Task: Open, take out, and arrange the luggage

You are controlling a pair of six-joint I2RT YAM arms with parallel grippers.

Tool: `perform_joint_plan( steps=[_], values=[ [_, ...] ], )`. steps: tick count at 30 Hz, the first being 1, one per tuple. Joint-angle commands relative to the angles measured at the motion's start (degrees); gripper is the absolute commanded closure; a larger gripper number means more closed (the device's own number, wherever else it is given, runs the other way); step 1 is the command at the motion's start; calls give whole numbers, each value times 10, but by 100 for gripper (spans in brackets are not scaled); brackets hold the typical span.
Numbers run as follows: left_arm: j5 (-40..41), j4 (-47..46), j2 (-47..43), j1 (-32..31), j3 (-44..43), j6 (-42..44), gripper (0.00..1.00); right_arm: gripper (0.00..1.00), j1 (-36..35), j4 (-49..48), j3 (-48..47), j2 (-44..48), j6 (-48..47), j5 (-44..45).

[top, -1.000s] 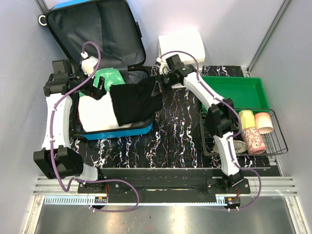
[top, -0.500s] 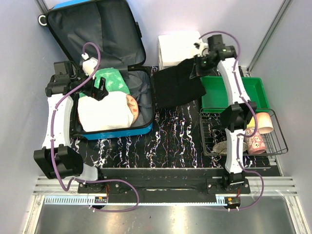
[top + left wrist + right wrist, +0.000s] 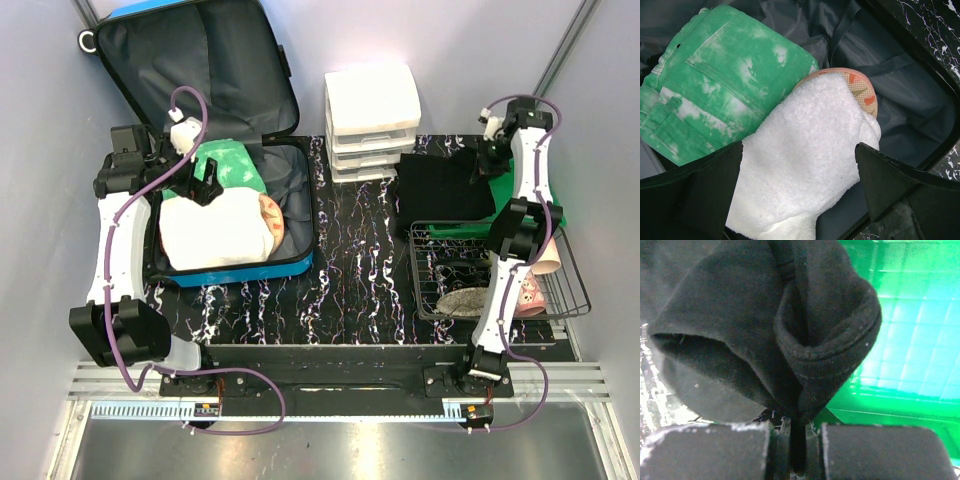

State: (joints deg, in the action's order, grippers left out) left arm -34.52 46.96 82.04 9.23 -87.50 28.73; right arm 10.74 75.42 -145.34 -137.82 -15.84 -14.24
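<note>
Near right sits a black wire basket [image 3: 570, 300]. On the table's left, the small bright blue hard-shell suitcase [image 3: 240, 270] lies open, lid up. The left gripper [image 3: 799, 150] hangs spread wide, released, over a white fluffy towel [image 3: 805, 140] inside. Farther right, the right gripper [image 3: 797, 440] is clenched on a black fabric garment [image 3: 765, 330] draped over the green plastic tray [image 3: 900, 340].

The black marbled table [image 3: 360, 262] bears the open luggage [image 3: 250, 270] at left, white drawers [image 3: 372, 100] at back, a green tray [image 3: 452, 232] and wire basket [image 3: 572, 292] at right.
</note>
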Motion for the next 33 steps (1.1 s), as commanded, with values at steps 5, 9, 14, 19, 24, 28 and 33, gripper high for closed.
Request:
perform_joint_plan(
  steps=[5,9,14,19,24,28,33],
  values=[
    [-21,-20,10,-2,-4,18,1,100,24,-50,-6,12,-92,29],
    [-22,-20,21,-3,-14,17,1,100,40,-100,38,-1,-133,78],
    [-18,-10,29,-4,-21,28,1,100,54,-110,11,-53,-150,118],
    [-5,3,27,-4,-19,41,1,100,69,-151,17,-66,-171,140],
    [2,5,27,-4,-14,48,1,41,72,-166,11,-69,-182,164],
    [0,9,30,-4,-15,48,1,23,57,-157,19,-23,-140,99],
    [-2,9,35,-5,-21,43,1,34,14,-168,116,42,-118,4]
  ],
)
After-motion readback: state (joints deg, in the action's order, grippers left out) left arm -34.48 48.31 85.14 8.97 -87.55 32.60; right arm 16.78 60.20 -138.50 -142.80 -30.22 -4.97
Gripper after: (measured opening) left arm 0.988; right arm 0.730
